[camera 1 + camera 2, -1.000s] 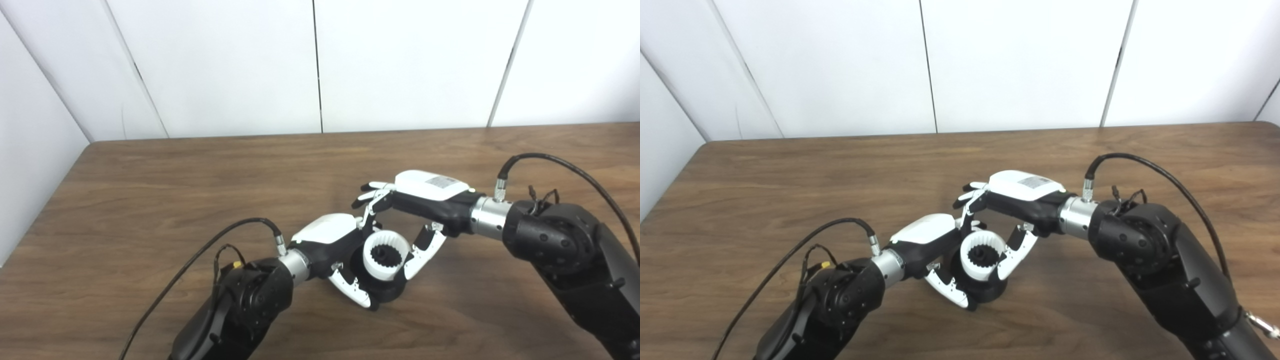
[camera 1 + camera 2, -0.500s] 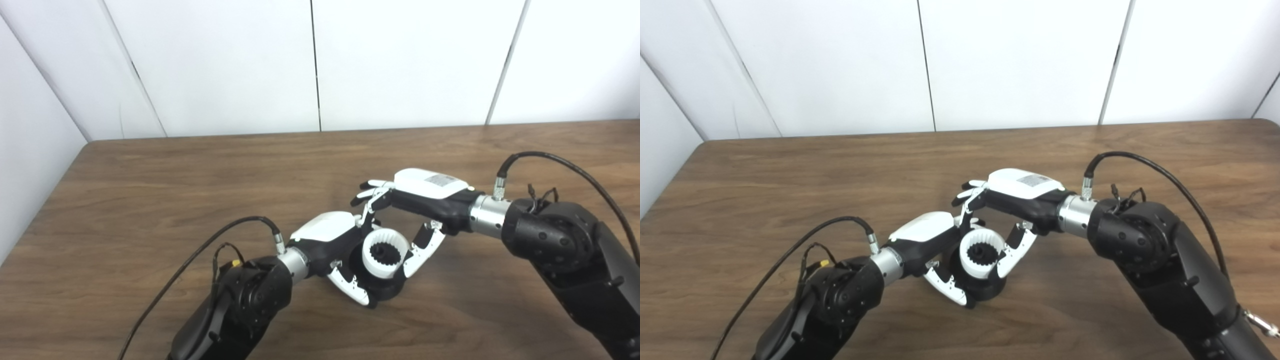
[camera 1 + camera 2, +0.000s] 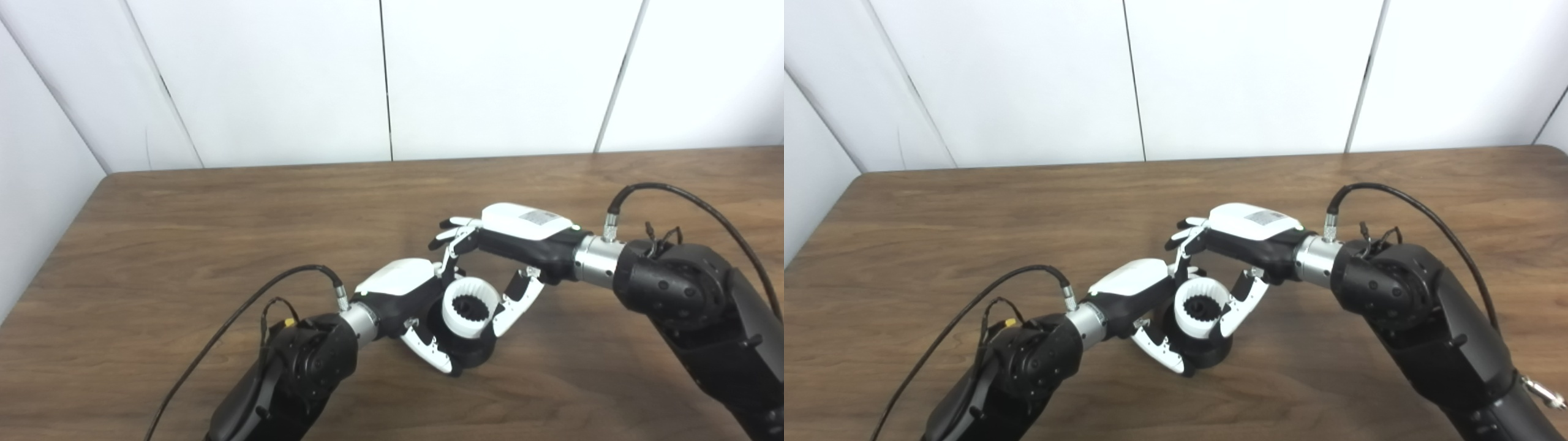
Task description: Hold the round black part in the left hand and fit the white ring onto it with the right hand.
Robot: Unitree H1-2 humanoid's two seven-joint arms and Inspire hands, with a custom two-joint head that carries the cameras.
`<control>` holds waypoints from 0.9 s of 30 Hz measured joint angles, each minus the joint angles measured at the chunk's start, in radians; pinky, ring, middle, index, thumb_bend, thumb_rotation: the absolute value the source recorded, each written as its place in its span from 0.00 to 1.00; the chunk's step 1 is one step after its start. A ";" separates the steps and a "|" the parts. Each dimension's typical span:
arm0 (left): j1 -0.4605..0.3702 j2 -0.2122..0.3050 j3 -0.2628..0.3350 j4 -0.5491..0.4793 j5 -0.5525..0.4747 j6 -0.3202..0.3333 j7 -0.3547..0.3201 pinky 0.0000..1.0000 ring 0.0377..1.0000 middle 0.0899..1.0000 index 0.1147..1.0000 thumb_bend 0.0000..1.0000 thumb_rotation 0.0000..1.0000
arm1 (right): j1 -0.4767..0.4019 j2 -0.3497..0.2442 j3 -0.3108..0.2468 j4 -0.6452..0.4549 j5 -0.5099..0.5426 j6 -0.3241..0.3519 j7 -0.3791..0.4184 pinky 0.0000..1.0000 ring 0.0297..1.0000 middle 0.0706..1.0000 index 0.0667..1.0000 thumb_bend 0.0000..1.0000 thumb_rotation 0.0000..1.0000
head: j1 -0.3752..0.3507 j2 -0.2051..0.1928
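The round black part (image 3: 471, 355) sits in our left hand (image 3: 411, 299), low over the middle of the table (image 3: 184, 245), a little toward its near edge. Our left thumb lies along the part's near side and the fingers reach around its far side, so this hand is closed on it. The white ring (image 3: 470, 308) lies on top of the black part, its toothed inner wall facing up at us, with a dark toothed hub showing in its middle. Whether the ring is fully seated on the part or only resting on it, we cannot tell.

Our right hand (image 3: 511, 248) reaches in from the table's right side and arches over the ring. Its thumb (image 3: 517, 300) presses against the ring's right side, and its fingers (image 3: 452, 239) come down at the ring's far-left side, just beside our left hand. So the right hand is closed narrowly on the white ring, gripping it between thumb and fingers. The two hands meet at the ring and touch or nearly touch there; we cannot make out which.

A black cable (image 3: 245, 312) loops from our left wrist down toward the near edge, and another black cable (image 3: 692, 202) arcs over our right forearm. Behind the table's far edge stands a white panelled wall (image 3: 490, 73)
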 measured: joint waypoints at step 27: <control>0.019 0.014 0.053 -0.016 -0.059 0.004 -0.018 0.90 1.00 0.97 0.84 1.00 0.22 | -0.005 0.012 0.003 0.034 0.000 -0.006 0.000 0.86 0.98 0.87 0.57 0.85 0.30 | 0.011 0.002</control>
